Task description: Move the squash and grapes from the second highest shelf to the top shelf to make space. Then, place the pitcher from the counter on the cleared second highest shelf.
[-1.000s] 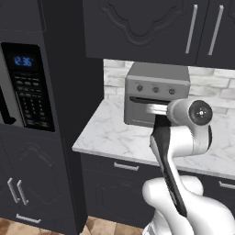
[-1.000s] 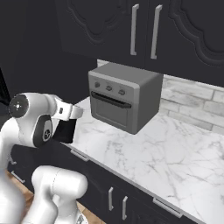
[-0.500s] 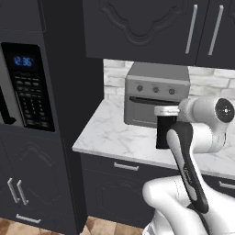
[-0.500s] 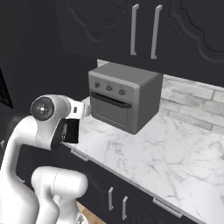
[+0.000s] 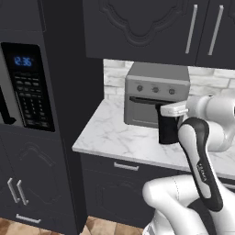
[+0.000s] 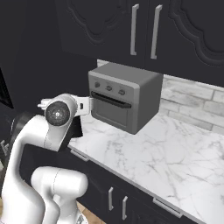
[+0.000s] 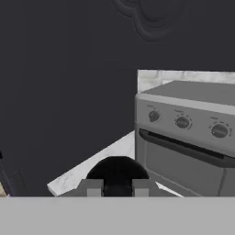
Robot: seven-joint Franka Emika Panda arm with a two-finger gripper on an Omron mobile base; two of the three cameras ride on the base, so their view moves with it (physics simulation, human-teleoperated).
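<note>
So, left base view: the gripper (image 5: 169, 137) sits right of centre, a dark block hanging under the white wrist, over the counter (image 5: 114, 137) and right in front of the toaster oven (image 5: 156, 94). The dark block reads as the pitcher (image 5: 168, 131) in the hand, but the outline merges with the fingers, so that can't be confirmed from here. The microwave with its lit control panel (image 5: 30, 87) fills the left edge, closed. Dark upper cabinets (image 5: 151, 27) run across the top.

Right base view: the wrist is at centre left, with the dark mass of the pitcher (image 6: 74, 127) tucked behind the white joint, at the counter's (image 6: 166, 148) left end, just beside the toaster oven's (image 6: 124, 100) front left corner. Fingers are hidden here.

Hand view: two pale finger tips (image 7: 94, 187) rise at bottom centre, with a round black shape, the pitcher (image 7: 117, 172), sitting between them. Whether the tips actually clamp it can't be told; contact isn't visible. The toaster oven (image 7: 188, 137) fills the right half, a strip of counter (image 7: 92, 167) runs diagonally at lower centre, and a dark panel covers the upper left.
</note>
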